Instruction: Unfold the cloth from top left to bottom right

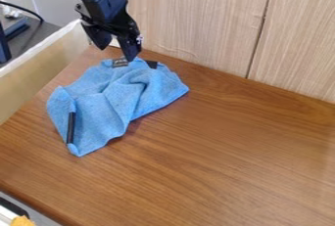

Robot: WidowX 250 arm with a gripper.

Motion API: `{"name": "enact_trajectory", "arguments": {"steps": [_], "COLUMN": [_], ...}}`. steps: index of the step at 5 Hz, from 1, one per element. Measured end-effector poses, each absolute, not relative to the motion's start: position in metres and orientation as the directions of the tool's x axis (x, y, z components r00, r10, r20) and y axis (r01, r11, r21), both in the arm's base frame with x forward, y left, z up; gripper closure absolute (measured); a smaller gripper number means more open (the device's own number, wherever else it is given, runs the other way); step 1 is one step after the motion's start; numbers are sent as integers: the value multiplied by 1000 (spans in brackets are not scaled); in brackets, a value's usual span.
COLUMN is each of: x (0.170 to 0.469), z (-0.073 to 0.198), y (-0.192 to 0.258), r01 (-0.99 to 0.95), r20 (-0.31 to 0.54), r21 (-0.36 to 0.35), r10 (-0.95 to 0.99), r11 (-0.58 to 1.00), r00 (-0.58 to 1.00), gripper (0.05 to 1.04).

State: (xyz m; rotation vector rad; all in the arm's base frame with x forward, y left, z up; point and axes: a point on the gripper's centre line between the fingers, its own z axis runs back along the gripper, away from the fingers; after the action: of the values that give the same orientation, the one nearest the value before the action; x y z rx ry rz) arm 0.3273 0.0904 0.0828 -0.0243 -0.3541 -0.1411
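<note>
a: how does the gripper (pixel 116 53) stand?
b: its two fingers are well spread, with a gap between the tips, and they point down at the far end of the blue cloth (pixel 108 100).
a: is it touching the cloth?
b: the tip on the view's right is right at the cloth's far edge, beside a dark label (pixel 120 62). i can't tell if they touch. the other tip is just off that edge, to the left.
a: and the cloth?
b: below the gripper and reaching toward the camera, rumpled, with folds in the middle. one corner points right of the gripper, another comes down toward the camera. a black strip (pixel 70 127) runs along the edge below and left of the gripper.
a: what borders the gripper?
b: close behind it and off to its right stands the wood panel wall (pixel 203 24). to its left, a pale low wall (pixel 40 68) slants down toward the camera.
a: where is there room?
b: the brown tabletop (pixel 242 146) stretches widely to the right and toward the camera. its near edge is well apart from the gripper, at the lower left.
</note>
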Motion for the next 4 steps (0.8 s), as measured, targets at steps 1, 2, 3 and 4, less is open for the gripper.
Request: {"name": "enact_trajectory", "arguments": {"steps": [1, 2, 3, 4], "x": [326, 333, 339, 342], "z": [71, 59, 48, 33], "y": [89, 96, 106, 114], "r01": [138, 135, 123, 110], "r20": [320, 301, 296, 272], "r21": [-22, -75, -100, -119], "r10": [-124, -107, -89, -74], "r11": [990, 988, 987, 987], "r00": [939, 948, 951, 959], "gripper": [83, 82, 83, 83]}}
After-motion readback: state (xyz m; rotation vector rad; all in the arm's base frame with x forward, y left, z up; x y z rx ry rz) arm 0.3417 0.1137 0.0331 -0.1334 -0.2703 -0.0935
